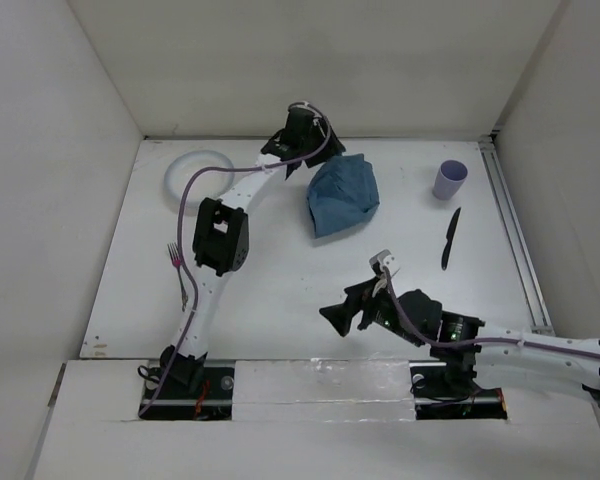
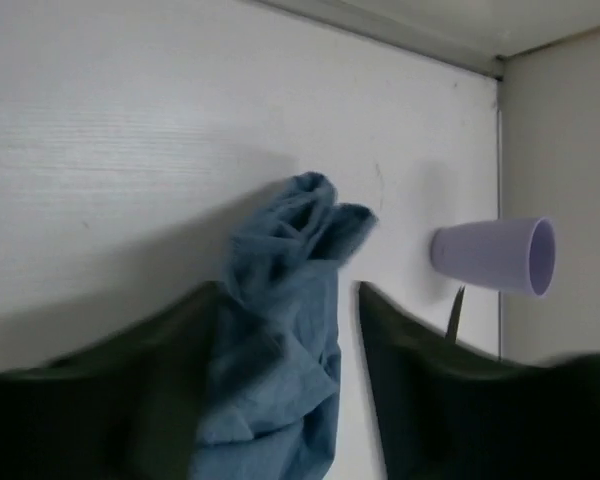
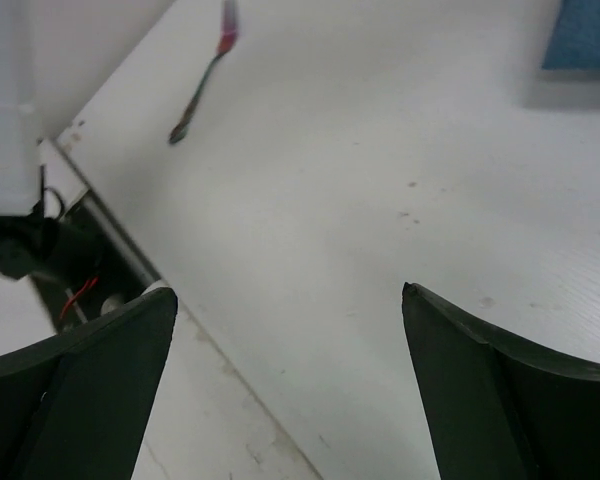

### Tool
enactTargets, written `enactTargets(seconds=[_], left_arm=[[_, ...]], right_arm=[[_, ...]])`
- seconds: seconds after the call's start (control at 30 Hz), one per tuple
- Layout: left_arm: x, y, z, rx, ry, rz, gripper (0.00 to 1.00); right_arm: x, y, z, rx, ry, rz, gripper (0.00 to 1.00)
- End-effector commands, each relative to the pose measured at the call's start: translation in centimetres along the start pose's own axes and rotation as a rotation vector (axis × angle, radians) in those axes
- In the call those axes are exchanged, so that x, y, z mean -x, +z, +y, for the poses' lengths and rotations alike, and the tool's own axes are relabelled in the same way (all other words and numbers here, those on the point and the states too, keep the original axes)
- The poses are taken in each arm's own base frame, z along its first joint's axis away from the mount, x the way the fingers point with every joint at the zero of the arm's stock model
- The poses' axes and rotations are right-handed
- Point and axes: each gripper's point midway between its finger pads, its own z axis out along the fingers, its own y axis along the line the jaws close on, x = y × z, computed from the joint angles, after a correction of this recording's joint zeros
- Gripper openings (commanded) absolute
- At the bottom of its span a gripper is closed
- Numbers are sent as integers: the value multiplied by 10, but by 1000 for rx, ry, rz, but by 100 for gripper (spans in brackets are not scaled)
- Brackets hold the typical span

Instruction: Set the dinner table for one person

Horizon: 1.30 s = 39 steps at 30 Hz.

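My left pincer (image 2: 290, 290) is opening at a bunched fold of the crumpled blue cloth placemat (image 1: 342, 197), which lies at the far middle of the large plain white matte dinner table (image 1: 270, 290). A lilac plastic cup (image 2: 495, 257) stands right of the cloth, with a slim black knife (image 1: 450, 238) nearer than the cup. My right pincer (image 3: 287, 292) gapes wide over bare tabletop near the front edge; a pink-headed dark-handled fork (image 3: 205, 85) lies well apart to its left

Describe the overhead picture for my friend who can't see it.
Two robot arms at a white table: the left gripper, reaching to the far side, is opening at a crumpled blue cloth. Nearby lie a white plate, fork, purple cup and black knife; the right gripper hangs open near the front.
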Motion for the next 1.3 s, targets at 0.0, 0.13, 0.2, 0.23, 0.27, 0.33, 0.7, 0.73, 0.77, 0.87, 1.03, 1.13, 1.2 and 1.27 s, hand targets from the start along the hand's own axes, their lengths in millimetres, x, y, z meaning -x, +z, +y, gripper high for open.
enactTargets(seconds=[0.0, 0.13, 0.2, 0.23, 0.27, 0.33, 0.7, 0.73, 0.77, 0.87, 1.03, 1.13, 1.2, 1.27], left_arm=[[38, -29, -23, -84, 14, -44, 62], [29, -43, -20, -88, 73, -21, 100], [19, -52, -18, -95, 83, 10, 100], [14, -56, -16, -94, 89, 25, 100], [9, -59, -12, -84, 86, 36, 100], [1, -70, 5, -20, 76, 33, 100], [25, -97, 72, 216, 21, -107, 100], [25, -93, 70, 207, 32, -101, 100], [39, -85, 72, 174, 36, -118, 100], [49, -72, 60, 59, 69, -94, 100], [34, -35, 52, -123, 100, 7, 98], [25, -24, 48, -199, 114, 36, 93], [21, -18, 48, -222, 107, 51, 89], [15, -8, 50, -247, 99, 73, 89]], right_arm=[[22, 2, -32, -219, 97, -98, 100], [26, 8, -58, -327, 168, -122, 100], [33, 11, -82, -412, 240, -160, 100], [38, 12, -89, -429, 267, -171, 100], [44, 14, -111, -488, 298, -198, 100], [54, 25, -115, -420, 306, -182, 100], [98, 102, -184, -487, 258, -75, 100], [96, 107, -178, -464, 264, -75, 100], [96, 107, -178, -463, 264, -75, 100], [86, 105, -179, -459, 276, -58, 100], [80, 99, -173, -421, 265, -34, 100], [78, 99, -164, -357, 263, -12, 100], [82, 95, -166, -332, 268, -28, 100], [77, 91, -166, -317, 273, -20, 100]])
